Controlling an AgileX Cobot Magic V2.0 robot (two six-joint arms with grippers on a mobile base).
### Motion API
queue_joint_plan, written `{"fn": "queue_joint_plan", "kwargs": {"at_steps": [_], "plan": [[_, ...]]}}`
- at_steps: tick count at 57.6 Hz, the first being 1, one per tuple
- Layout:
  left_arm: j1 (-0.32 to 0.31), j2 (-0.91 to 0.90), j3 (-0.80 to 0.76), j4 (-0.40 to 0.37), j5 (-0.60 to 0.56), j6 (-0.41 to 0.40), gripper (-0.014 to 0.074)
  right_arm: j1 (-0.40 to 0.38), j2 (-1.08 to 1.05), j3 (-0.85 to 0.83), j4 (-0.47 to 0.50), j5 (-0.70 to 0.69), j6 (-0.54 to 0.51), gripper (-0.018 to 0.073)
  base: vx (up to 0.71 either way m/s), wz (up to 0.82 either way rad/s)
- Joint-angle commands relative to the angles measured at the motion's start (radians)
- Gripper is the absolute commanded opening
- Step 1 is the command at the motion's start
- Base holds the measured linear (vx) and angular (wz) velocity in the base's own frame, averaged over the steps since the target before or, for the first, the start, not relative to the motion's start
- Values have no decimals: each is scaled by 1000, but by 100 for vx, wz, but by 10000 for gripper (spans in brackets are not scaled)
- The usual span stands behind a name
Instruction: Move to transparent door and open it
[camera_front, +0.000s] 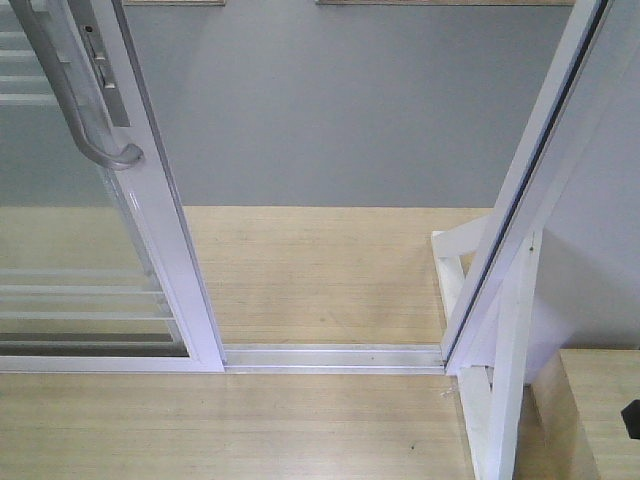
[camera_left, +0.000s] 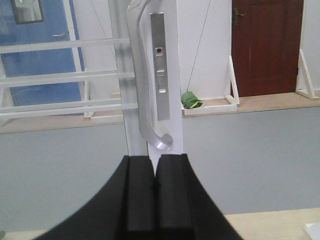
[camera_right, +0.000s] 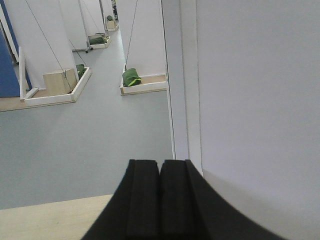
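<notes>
Facing the transparent door (camera_front: 120, 240), both grippers pinched closed and empty.
Heavy, rigid, fragile glass on a floor track (camera_front: 335, 357); likely best hooked at the curved handle (camera_left: 145, 100).

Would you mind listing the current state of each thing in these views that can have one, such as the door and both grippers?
transparent door: slid aside, doorway gap open beside it
pull handle: free, nothing gripping it
left gripper: shut, empty, just below the handle's tip
right gripper: shut, empty, by the white frame post
brown door: closed
</notes>
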Motion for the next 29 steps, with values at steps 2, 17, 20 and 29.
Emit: {"fn": "queue_joint_plan", "kwargs": {"at_steps": [2, 17, 20, 29], "plan": [[2, -15, 10, -6, -81, -1, 0, -3, -17, 5, 0, -83, -12, -9, 0, 0], [2, -15, 10, -6, -81, -1, 0, -3, -17, 5, 0, -83, -12, -9, 0, 0], [2, -15, 10, -6, -81, -1, 0, -3, -17, 5, 0, -83, -12, -9, 0, 0], [2, -15, 10, -6, -81, -1, 0, -3, -17, 5, 0, -83, -12, -9, 0, 0]]}}
